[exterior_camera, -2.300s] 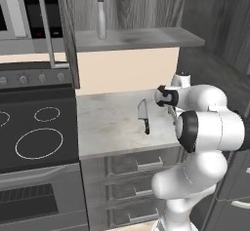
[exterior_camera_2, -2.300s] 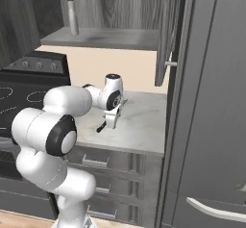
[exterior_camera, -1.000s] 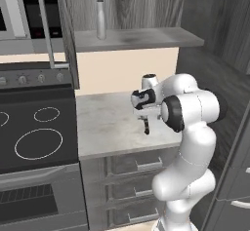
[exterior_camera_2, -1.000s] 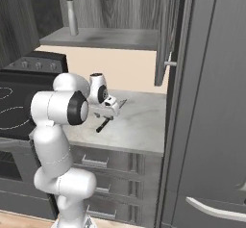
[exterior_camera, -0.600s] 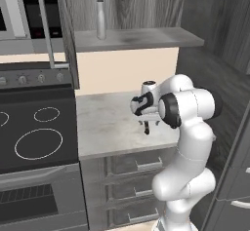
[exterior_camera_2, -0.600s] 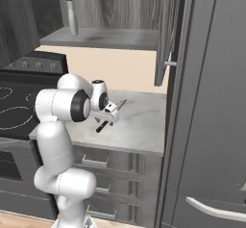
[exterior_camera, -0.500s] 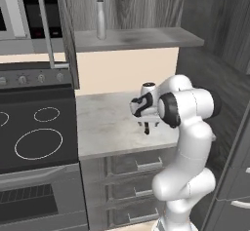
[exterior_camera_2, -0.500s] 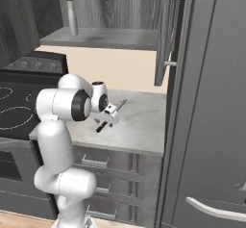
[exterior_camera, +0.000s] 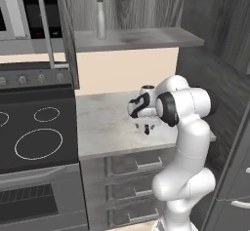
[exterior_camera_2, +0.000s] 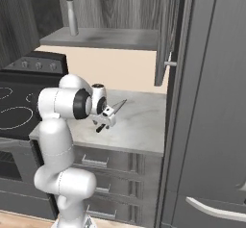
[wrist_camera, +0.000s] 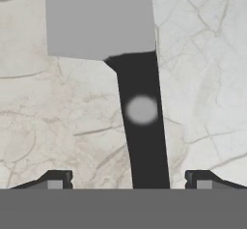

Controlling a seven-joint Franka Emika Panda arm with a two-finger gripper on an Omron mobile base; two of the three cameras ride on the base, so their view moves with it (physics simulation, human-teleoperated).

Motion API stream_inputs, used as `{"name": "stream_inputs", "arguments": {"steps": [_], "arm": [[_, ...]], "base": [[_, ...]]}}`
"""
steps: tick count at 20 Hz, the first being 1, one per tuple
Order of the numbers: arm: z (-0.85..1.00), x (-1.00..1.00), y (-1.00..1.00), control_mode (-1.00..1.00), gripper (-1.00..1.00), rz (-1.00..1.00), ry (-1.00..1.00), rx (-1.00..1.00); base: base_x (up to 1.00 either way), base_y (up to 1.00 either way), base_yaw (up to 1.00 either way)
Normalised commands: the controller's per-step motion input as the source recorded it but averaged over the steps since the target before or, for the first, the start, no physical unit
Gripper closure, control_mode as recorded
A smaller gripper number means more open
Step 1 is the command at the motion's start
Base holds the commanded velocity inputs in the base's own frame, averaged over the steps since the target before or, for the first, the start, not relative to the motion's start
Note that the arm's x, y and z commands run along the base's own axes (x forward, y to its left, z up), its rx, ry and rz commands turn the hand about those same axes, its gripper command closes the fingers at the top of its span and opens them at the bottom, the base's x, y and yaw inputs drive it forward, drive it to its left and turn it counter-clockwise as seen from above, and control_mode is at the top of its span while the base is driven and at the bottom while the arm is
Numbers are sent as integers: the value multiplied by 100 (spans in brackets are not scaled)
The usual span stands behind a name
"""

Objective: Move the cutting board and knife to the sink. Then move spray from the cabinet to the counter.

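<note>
From the left base view we see our claw (exterior_camera: pixel 147 129) low over the counter (exterior_camera: pixel 105 127), and the spray (exterior_camera: pixel 100 14) up on the cabinet (exterior_camera: pixel 132 37) shelf. From the right, the knife (exterior_camera_2: pixel 111 113) sits at the claw. In the hand view, the fingertips (wrist_camera: pixel 57 178) stand wide apart — one each side of the knife's black handle — not touching it.

My knife (wrist_camera: pixel 140 126), black handle low centre and grey blade upper left, lies on marble; my spray (exterior_camera: pixel 100 14) stands upright on the cabinet (exterior_camera: pixel 141 39) shelf, upper left.
</note>
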Motion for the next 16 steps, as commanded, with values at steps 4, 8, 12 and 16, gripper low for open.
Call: {"name": "stream_inputs", "arguments": {"steps": [4, 8, 12, 16], "arm": [[-46, 0, 0, -100, -100, 0, 0, 13], [-60, 0, 5, -100, 100, 0, 0, 17], [-100, 0, 31, -100, 100, 2, 4, -20], [-83, 4, 60, -100, 100, 3, 8, -33]], "base": [[0, 0, 0], [0, 0, 0], [0, 0, 0], [0, 0, 0]]}}
